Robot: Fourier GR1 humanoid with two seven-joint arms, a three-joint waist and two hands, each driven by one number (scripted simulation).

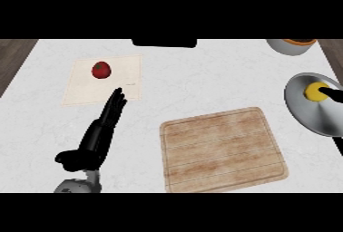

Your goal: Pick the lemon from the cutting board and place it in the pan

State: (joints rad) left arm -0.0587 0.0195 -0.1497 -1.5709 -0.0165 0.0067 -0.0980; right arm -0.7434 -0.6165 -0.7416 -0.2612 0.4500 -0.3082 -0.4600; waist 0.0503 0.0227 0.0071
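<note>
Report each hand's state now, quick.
Left hand: open, fingers straight, holding nothing.
Right hand: only a tip shows at the lemon over the pan; cannot be told.

A kitchen: a white marbled counter (201, 77) bearing a wooden cutting board (221, 149) and a pan (315, 113).

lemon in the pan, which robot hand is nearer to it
Right. The right robot hand touches the lemon in the pan at the view's right edge; the left robot hand is far across the counter, by the tomato.
</note>
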